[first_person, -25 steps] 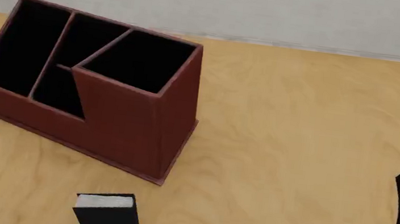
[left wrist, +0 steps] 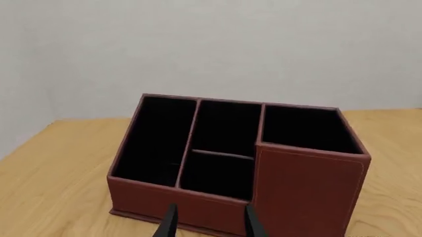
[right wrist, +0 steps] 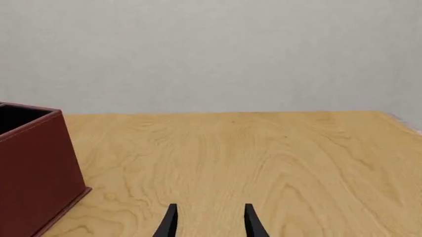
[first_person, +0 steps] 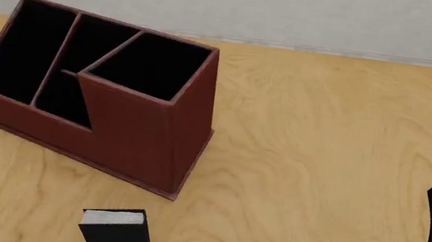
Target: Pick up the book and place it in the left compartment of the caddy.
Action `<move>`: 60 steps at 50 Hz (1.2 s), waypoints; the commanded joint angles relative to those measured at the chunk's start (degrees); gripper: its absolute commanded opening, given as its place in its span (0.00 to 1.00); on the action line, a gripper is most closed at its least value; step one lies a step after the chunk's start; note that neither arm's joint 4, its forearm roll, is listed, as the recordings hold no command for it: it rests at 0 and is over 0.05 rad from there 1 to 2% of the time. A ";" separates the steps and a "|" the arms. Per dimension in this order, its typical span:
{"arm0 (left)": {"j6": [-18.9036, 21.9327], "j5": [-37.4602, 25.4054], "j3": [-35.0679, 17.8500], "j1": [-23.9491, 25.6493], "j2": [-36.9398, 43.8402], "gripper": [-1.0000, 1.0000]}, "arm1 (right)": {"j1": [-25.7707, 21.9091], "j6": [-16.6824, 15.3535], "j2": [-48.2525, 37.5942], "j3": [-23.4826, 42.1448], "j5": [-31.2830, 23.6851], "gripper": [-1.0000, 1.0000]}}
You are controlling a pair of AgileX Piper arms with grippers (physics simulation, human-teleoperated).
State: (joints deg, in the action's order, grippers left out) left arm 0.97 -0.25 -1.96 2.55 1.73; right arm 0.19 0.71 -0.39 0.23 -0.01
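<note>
**Both Grippers Parted and Empty; Book on Table**

Jaws of the left gripper [left wrist: 209, 223] stood parted with nothing between them, pointed at the large red-brown leather-look caddy [left wrist: 303, 182] ahead. Its long black-lined left compartment [left wrist: 153, 140] lay ahead of the left jaw. Jaws of the right gripper [right wrist: 209, 223] likewise stood parted, over bare wooden table [right wrist: 264, 153]. The small black-covered book [first_person: 115, 231] stood on the table between both grippers, nearer the left.

Three views: one fixed overhead-front, two wrist-mounted.
The front view looks forward and down on the table [first_person: 337, 142]; the left wrist faces the caddy [left wrist: 237, 168] closely, while the right wrist catches only its corner, shared by all.
</note>
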 commanded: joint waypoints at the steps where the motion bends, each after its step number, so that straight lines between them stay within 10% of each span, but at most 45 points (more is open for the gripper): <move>1: 0.83 1.54 -3.33 3.74 4.72 1.00 | 0.12 0.24 -0.33 -0.02 0.12 1.00; 23: 9.56 5.83 -11.84 16.39 17.16 1.00 | 0.56 0.55 -0.47 -0.09 0.28 1.00; 60: 13.02 -16.59 -31.97 40.84 33.30 1.00 | 0.72 0.95 -1.60 -0.16 1.09 1.00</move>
State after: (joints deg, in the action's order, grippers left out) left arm 13.77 -12.61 -30.04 39.38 32.28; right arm 0.86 1.54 -1.42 0.12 0.66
